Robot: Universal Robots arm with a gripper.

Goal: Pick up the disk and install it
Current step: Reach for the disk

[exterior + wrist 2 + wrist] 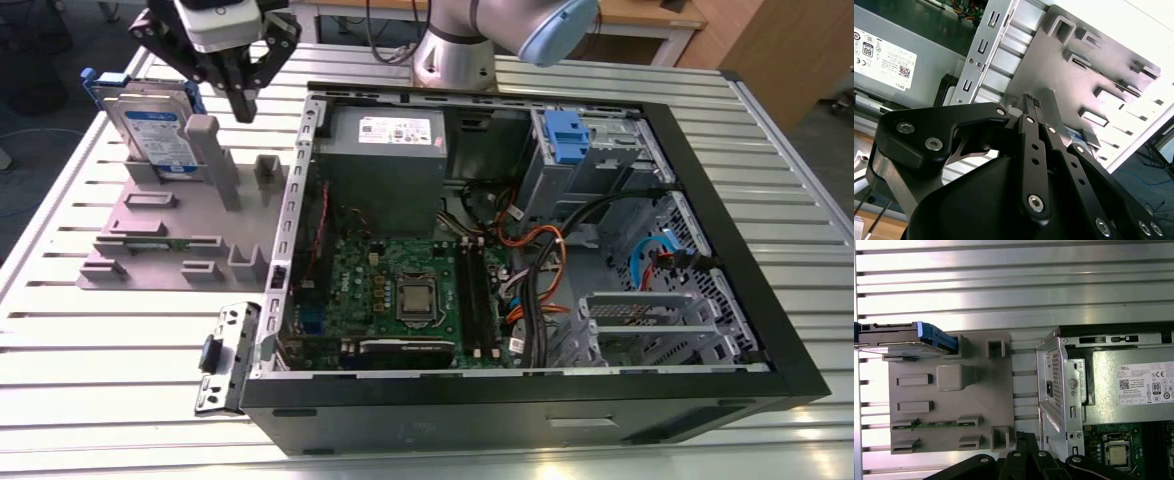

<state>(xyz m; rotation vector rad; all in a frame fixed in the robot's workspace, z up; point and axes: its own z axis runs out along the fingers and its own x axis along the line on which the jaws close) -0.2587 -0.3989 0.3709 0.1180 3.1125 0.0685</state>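
Note:
The disk (151, 135) stands on edge in a slot at the far end of the grey holder plate (147, 250), at the exterior view's left; its blue bracket frames the silver body. In the first wrist view the disk (896, 335) shows edge-on at the plate's corner. My gripper (243, 110) hangs just beside the disk toward the exterior view's right, above the plate, apart from the disk. Its black fingers (1033, 107) meet at the tips, shut with nothing held. The gripper (1024, 437) sits over the plate's edge near the case wall.
The open computer case (747, 250) fills the exterior view's middle and right, with a grey power-supply box (380, 150), a motherboard (400, 290) and a metal cage with a blue latch (567, 135). A loose metal bracket (224, 358) lies on the slatted table.

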